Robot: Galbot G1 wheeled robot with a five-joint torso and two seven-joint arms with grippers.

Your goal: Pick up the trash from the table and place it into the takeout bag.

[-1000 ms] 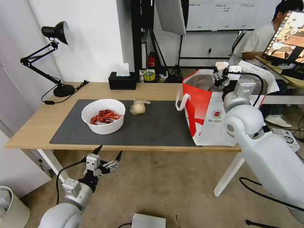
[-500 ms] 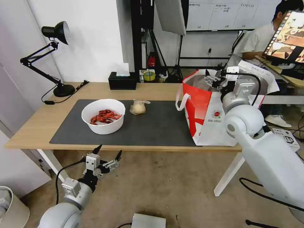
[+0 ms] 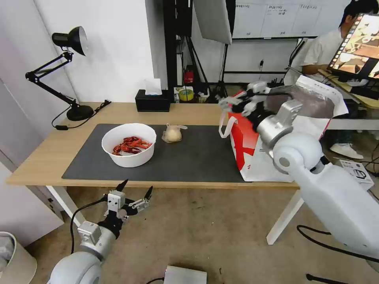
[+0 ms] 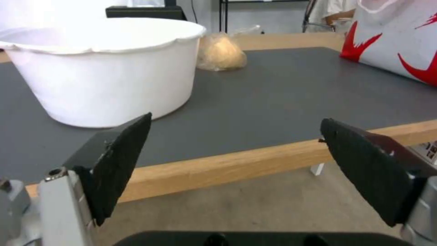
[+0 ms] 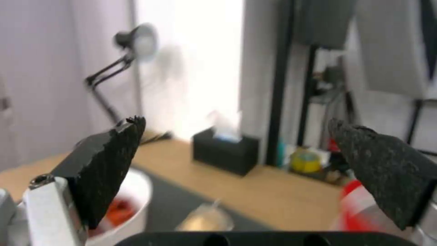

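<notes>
Eyeballing what's left, big to small:
takeout bag (image 3: 256,154): right of frame, floppy, stays put.
bowl (image 3: 128,144): centre-left on the mat, stiff but sloshy, I'd take the rim.
knotted bag (image 3: 172,134): mid-frame, soft, light, pinch the knot.
right gripper (image 3: 233,102): jaws wide, empty, above the takeout bag's left edge.
left gripper (image 3: 134,189): lower left, wide, empty.

**Trash on the mat, bag at the right end**

A white round bowl (image 3: 128,150) holding red crayfish shells (image 3: 132,144) sits upright on the left part of the dark grey mat (image 3: 189,161). Just beside it, farther back, lies a knotted clear bag (image 3: 173,133) with a beige lump inside. The long light-wood tabletop (image 3: 47,157) carries both. At its right end stands the white-and-red takeout bag (image 3: 252,154), open at the top, its foil lining showing, a white loop handle hanging.
</notes>
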